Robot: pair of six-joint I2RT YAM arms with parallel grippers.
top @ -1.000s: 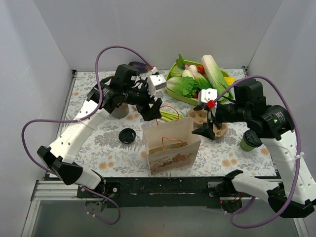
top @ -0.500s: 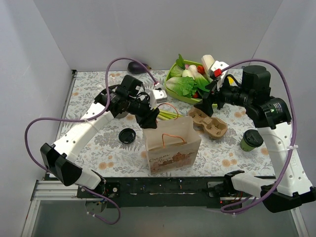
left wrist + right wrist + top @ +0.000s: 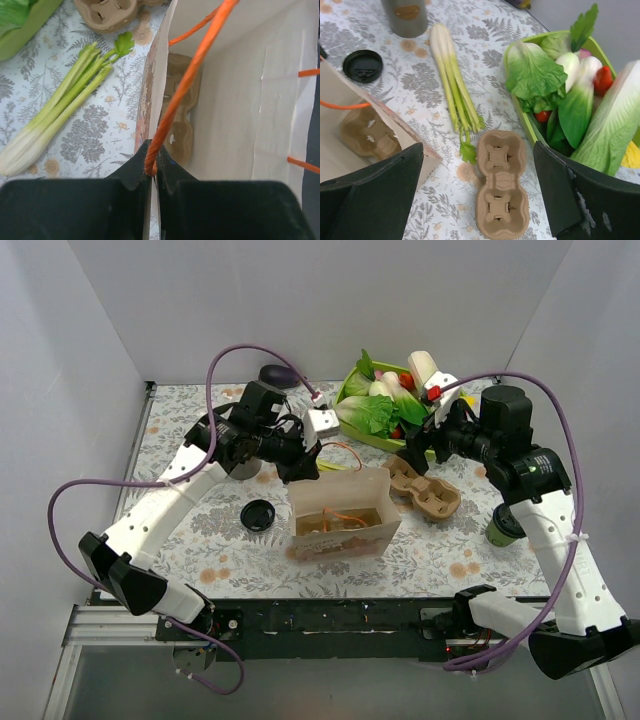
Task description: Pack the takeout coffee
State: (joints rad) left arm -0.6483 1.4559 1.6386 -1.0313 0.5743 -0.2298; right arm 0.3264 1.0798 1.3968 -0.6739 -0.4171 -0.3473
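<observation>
- Left pincer (image 3: 153,167) — shut tight on the rim of the paper bag (image 3: 345,543), with the orange cord handle (image 3: 190,75) caught between the jaws. Judged purpose: to hold the mouth open and steady the bag for loading.
- Paper bag — upright at mid-table (image 3: 190,540), mouth facing up. One cardboard cup carrier (image 3: 177,125) lies inside at the bottom.
- Right pincer (image 3: 418,447) — jaws spread wide, holding nothing. It hangs above a second cardboard carrier (image 3: 425,490), which sits on the table just right of the bag.
- Takeout coffee (image 3: 499,532) — the green cup stands on the table at the far right, well apart from the bag and partly hidden behind the right forearm. It is not yet packed.
- Black lid (image 3: 258,515) — flat on the table, left of the bag.
- Celery stalks (image 3: 452,75) and the green tray of vegetables (image 3: 355,425) — behind the bag, apparently no part of this job.
- Judgement: the free right pincer is the likely one to fetch the second carrier, while the left one holds the bag open.
</observation>
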